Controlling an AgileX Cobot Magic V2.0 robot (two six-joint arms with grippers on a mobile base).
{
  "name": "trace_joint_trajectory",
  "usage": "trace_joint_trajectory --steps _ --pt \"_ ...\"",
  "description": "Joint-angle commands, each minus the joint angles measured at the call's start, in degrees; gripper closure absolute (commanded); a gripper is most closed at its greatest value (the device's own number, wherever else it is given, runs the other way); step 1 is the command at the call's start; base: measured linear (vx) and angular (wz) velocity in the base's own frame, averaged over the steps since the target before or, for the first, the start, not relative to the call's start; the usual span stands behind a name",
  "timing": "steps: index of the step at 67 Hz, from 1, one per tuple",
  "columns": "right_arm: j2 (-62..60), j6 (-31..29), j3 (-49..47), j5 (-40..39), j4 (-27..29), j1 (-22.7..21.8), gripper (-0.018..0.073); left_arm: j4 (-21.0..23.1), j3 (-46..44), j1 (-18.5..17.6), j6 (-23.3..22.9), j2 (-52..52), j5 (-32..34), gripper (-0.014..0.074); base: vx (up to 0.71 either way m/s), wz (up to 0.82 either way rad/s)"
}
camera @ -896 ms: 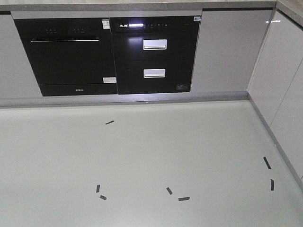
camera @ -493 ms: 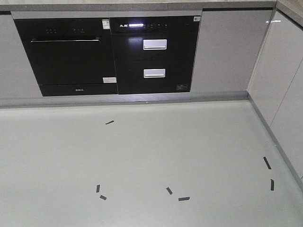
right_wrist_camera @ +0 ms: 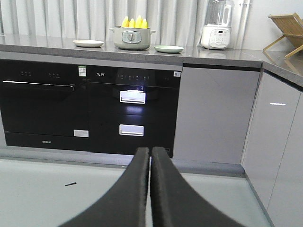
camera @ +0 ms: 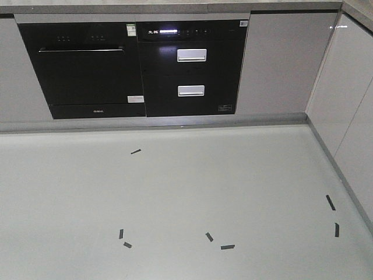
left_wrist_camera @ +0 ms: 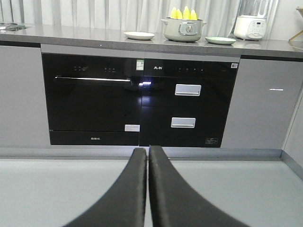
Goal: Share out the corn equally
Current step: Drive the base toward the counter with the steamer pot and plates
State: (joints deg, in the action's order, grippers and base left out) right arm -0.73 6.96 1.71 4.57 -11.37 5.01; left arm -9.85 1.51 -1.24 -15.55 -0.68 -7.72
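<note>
Left gripper [left_wrist_camera: 147, 150] and right gripper [right_wrist_camera: 150, 150] were closed, empty; far corn [left_wrist_camera: 183, 13] looked stiff, slippery, best pinched below the tips.

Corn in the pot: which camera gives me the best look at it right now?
Left wrist view: the corn stands tips-up in the pot, largest here. The right wrist view shows the same corn, but smaller. The front-facing view stops at the counter edge: no corn.

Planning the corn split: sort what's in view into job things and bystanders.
Job: corn, pot holding it, white plate, green plate.
Bystanders: blender, rack, oven, floor tape.
</note>
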Motion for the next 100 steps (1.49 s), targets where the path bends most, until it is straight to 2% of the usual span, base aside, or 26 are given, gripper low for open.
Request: trace_joint_trajectory --steps 1,100 --pt "-0.31 -0.18 0.80 -3.89 -0.24 -0.28 0.0561 0.04 1.76 0.18 -0.16 -1.41 4.02 0.0602 0.06 0.03" --pt "-0.31 -0.18 0.80 -3.89 -0.24 -0.28 0.0561 0.04 1.76 0.18 -0.16 -1.41 4.02 0.0602 0.15 0.01"
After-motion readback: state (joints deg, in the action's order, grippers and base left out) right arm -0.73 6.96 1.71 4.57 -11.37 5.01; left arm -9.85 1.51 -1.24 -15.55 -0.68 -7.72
